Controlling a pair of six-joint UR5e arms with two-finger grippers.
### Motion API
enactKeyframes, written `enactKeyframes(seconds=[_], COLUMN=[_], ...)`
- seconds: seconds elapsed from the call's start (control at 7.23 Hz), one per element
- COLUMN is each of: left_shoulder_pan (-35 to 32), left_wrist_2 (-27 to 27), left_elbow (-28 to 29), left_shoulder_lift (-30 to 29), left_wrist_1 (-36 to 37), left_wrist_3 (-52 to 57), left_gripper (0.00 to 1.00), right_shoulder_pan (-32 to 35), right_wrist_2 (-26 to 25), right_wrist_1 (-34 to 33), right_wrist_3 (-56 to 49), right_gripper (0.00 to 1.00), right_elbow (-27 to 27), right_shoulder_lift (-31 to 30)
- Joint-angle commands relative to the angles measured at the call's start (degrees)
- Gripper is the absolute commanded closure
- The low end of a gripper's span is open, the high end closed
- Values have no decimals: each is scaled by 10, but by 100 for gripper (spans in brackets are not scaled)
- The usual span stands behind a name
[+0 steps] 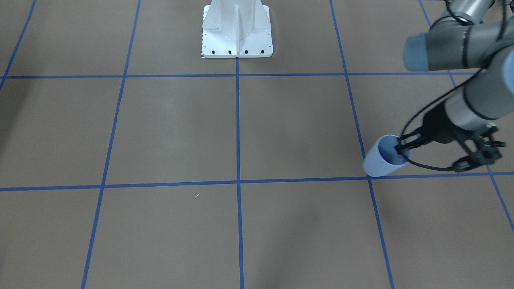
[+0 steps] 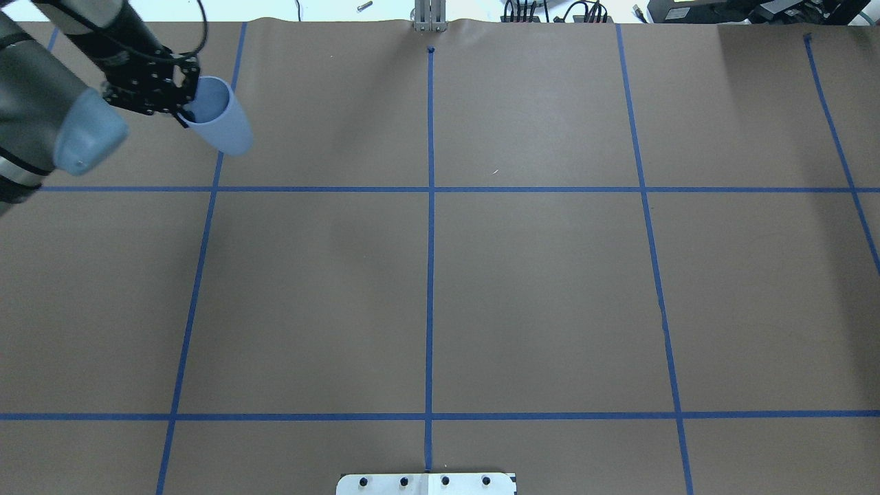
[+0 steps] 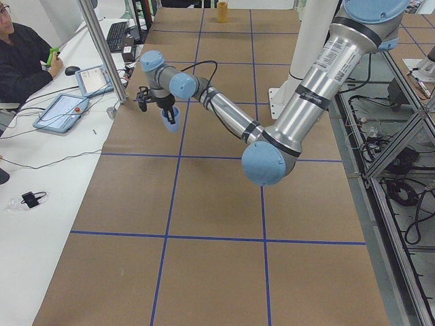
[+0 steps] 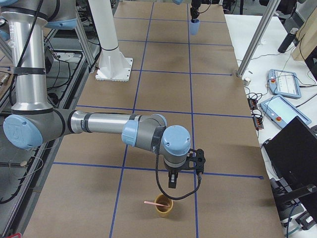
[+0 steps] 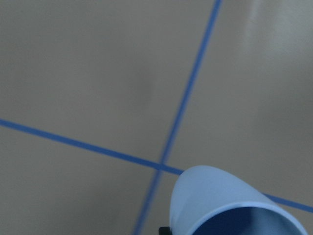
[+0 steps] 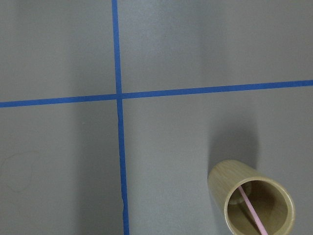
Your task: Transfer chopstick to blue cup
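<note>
Left gripper [image 1: 402, 150] was clamped on the rim of the blue cup [image 1: 381, 158], with one finger inside the mouth and the jaws nearly closed on the cup wall. The cup hung below the gripper at the left end of the table [image 2: 536, 289], on the operators' side. It was empty, with only its dark blue interior showing.

The chopstick [image 4: 150, 202] sat at the opposite end, leaning in a tan cup [image 4: 164, 208] with its upper end sticking out past the rim. Right gripper [image 4: 171, 184] hung high above that tan cup, clear of the chopstick. Its opening couldn't be told, as it showed only in the side view. The wrist view looked down into the tan cup, with the chopstick lying across its inside.
</note>
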Motion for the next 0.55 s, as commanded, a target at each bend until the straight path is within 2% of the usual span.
enactKeyframes(seconds=[0.0,0.28,0.41], left_shoulder_pan=[114,163,176], left_wrist_2=[62,78,78], left_elbow=[-5,19,61], left_shoulder_lift=[-50,-91,-133], left_wrist_1=[12,6,-4], left_wrist_3=[-119,-156,-183], left_gripper=[100,100,100], right_shoulder_pan=[1,1,1], right_wrist_2=[-1,-1,-1], right_wrist_1=[0,0,0], right_wrist_3=[0,0,0], right_gripper=[0,0,0], right_elbow=[-2,-2,-2], right_shoulder_lift=[-2,-2,-4])
